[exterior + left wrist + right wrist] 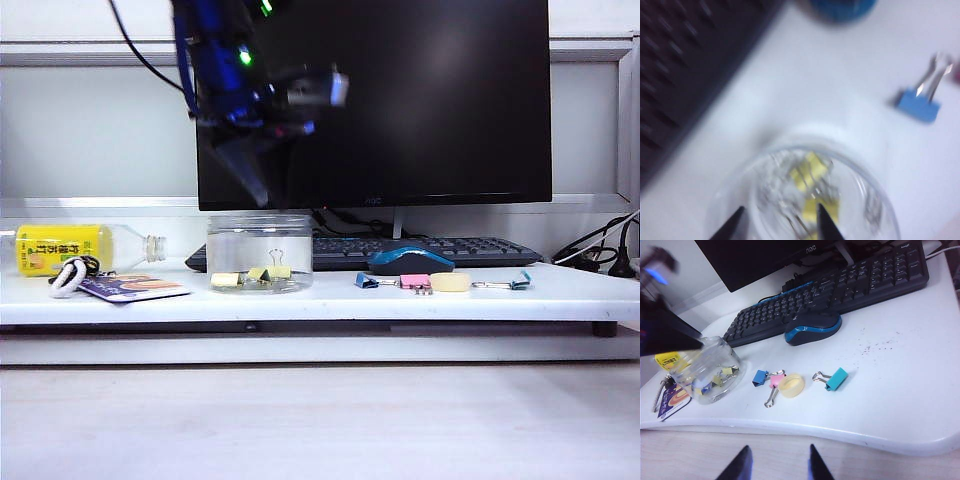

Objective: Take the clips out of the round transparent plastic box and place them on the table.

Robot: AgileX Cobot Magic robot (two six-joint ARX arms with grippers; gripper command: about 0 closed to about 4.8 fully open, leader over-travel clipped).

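Hovering open, left gripper [777,222] above box [805,195] of clips [812,175]; right gripper [777,462] open.

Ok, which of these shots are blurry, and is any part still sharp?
Exterior view: the left arm's gripper above the round transparent plastic box is motion-smeared; the desk items are sharp. Left wrist view: everything soft, including the clips and the blue clip. Right wrist view: mostly crisp; only the dark arm blurs.
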